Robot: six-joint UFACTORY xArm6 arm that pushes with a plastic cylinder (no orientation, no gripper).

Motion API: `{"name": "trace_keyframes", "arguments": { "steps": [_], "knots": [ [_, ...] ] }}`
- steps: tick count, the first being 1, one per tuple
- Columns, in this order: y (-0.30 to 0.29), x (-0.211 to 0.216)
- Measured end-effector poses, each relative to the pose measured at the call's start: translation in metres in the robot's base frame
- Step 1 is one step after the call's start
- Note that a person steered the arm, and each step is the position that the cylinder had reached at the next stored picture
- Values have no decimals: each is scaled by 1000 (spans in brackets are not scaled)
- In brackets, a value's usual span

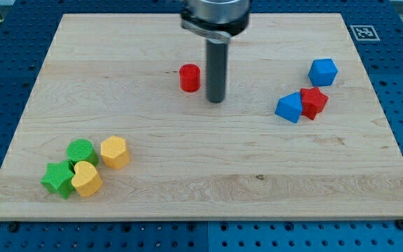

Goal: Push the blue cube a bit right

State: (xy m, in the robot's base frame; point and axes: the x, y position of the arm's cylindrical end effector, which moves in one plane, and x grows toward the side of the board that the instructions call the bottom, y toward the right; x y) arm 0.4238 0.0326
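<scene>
My tip (216, 100), the lower end of a straight dark rod with no gripper to open or close, rests on the wooden surface (201, 175) just right of a small red cylinder (189, 78), touching nothing. The blue cube (322, 71) sits well apart, near the surface's right edge.

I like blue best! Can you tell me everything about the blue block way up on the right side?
The blue cube is a small, solid-looking, matte block showing angled faces, so it sits turned, not square to the board. It rests on the wooden board near the view's top right, right up against the red star. My tip is far to its left, beside the red cylinder.
</scene>
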Motion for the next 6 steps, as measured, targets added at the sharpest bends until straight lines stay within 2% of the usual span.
{"name": "trace_keyframes", "arguments": {
  "steps": [6],
  "knots": [
    [163,-21]
  ]
}}
